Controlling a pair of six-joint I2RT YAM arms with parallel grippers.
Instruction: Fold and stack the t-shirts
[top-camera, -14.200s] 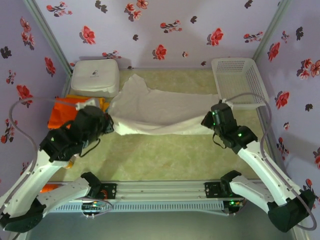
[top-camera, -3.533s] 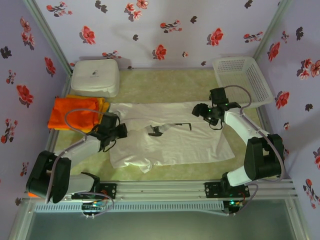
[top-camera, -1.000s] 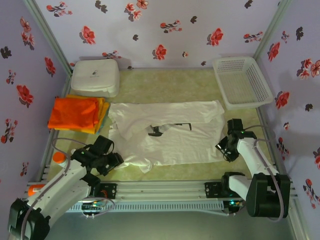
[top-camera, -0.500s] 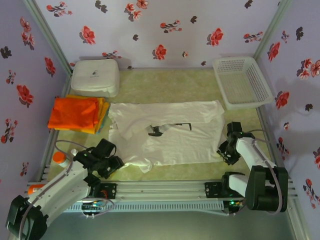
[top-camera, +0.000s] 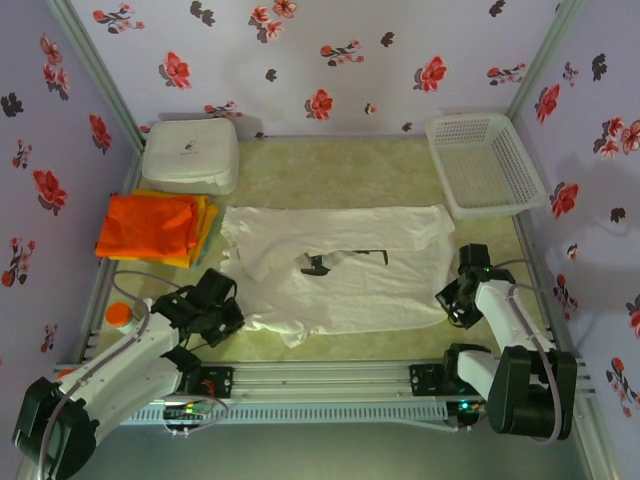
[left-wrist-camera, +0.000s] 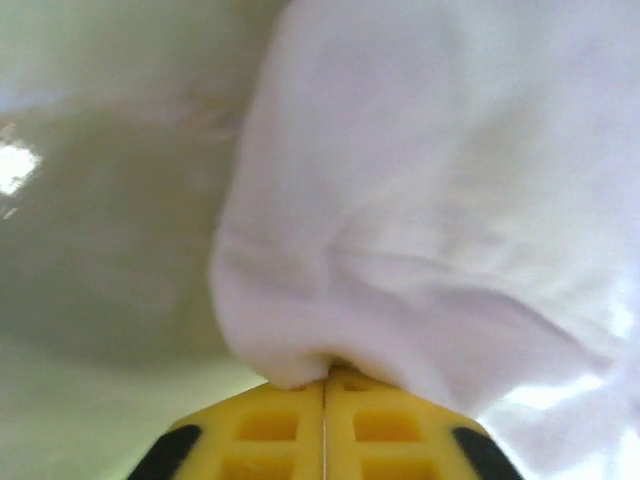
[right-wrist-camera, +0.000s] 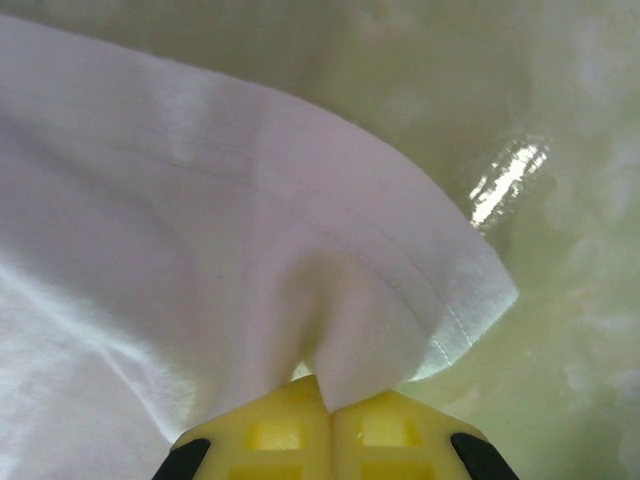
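Left side: white box (top-camera: 190, 155) at the far-left corner, orange t-shirt (top-camera: 150, 228) stacked on a yellow t-shirt (top-camera: 207, 215) by the left rail, and lilac floral walls (top-camera: 330, 70) closing in three sides. The greenish table (top-camera: 330, 165) is bare in the far strip and the near strip. Off-white t-shirt (top-camera: 340, 270) lies spread mid-table, print up: left gripper (left-wrist-camera: 323, 375) has its fingers pressed together, pinching the near-left corner, right gripper (right-wrist-camera: 322, 385) likewise pinches the near-right hem corner, and the mesh basket (top-camera: 485, 165) sits far right.
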